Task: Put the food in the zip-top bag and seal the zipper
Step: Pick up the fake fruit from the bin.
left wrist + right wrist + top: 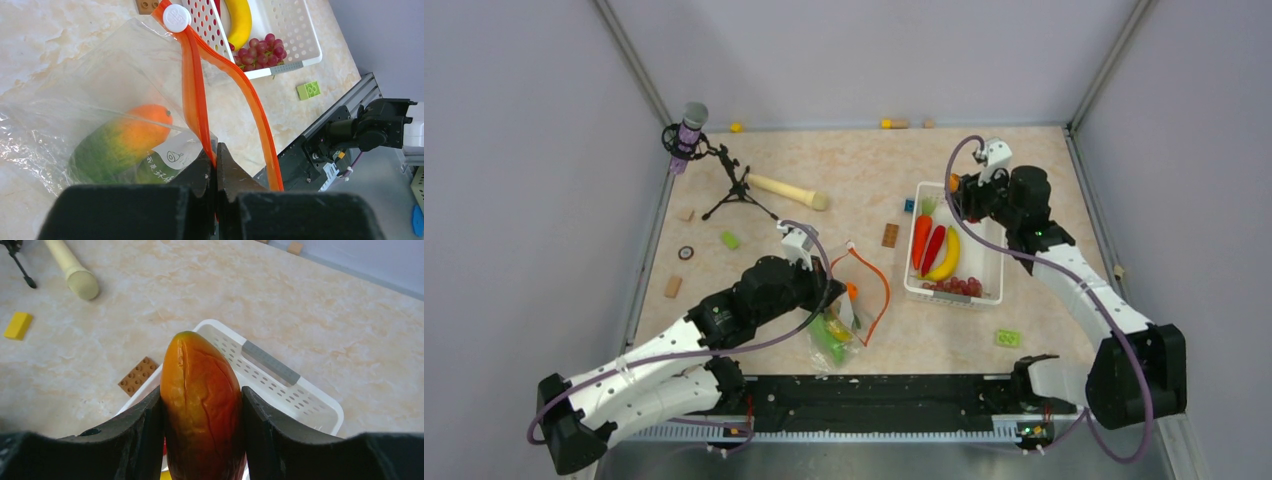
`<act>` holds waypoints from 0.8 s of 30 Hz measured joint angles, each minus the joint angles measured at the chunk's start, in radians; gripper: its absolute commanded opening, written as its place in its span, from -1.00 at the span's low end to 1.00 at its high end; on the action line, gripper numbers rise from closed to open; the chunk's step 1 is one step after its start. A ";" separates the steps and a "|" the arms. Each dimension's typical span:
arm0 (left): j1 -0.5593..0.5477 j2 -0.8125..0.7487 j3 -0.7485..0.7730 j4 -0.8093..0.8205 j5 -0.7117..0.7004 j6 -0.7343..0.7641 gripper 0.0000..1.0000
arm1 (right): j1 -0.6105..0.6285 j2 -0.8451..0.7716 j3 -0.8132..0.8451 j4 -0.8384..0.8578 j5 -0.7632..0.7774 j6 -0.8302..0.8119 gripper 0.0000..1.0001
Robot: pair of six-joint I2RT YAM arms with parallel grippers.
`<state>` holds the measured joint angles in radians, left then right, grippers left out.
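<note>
Top view: clear floppy zip-top bag (849, 325) lying on marble-pattern worktop (824, 160), mouth gaping. Left tool (829, 292) at bag mouth. Right tool (956, 186) above white perforated basket (1001, 272).

Left wrist: left tool pinched tight on orange-red zipper strip (194, 100). Orange-green toy fruit (120, 142) inside bag.

Right wrist: right tool clamped around glossy orange-red toy fruit (200, 370), over basket.

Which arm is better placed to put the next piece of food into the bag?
Right. The right gripper clamps an orange-red fruit over the basket; the left gripper is shut on the zipper, holding the bag open.
</note>
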<state>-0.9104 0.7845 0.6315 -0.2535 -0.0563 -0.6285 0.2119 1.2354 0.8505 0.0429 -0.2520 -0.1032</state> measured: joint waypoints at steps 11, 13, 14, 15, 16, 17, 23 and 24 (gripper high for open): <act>0.000 0.012 0.000 0.013 0.002 0.000 -1.00 | 0.000 -0.152 -0.022 -0.005 -0.060 0.233 -0.78; 0.000 0.011 0.000 0.014 0.005 0.000 -1.00 | 0.003 -0.208 -0.051 0.009 -0.070 0.303 -0.81; 0.000 0.011 0.000 0.014 0.005 0.000 -1.00 | 0.006 -0.248 -0.081 0.027 -0.076 0.342 -0.82; 0.000 0.010 0.000 0.014 0.005 0.000 -1.00 | 0.012 -0.289 -0.116 0.043 -0.080 0.382 -0.83; 0.000 0.009 0.000 0.014 0.004 0.000 -1.00 | 0.026 -0.325 -0.148 0.057 -0.083 0.421 -0.83; 0.000 0.008 0.000 0.014 0.005 0.000 -1.00 | 0.051 -0.358 -0.183 0.072 -0.080 0.458 -0.84; 0.000 -0.002 0.000 0.014 0.007 0.001 -1.00 | 0.335 -0.406 -0.299 0.163 0.020 0.592 -0.92; 0.000 -0.003 0.000 0.014 0.007 0.002 -1.00 | 0.383 -0.406 -0.321 0.190 0.048 0.609 -0.92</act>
<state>-0.9104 0.7811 0.6315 -0.2394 -0.0490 -0.6262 0.5945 0.8291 0.5293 0.2329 -0.2035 0.5056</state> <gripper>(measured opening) 0.015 0.499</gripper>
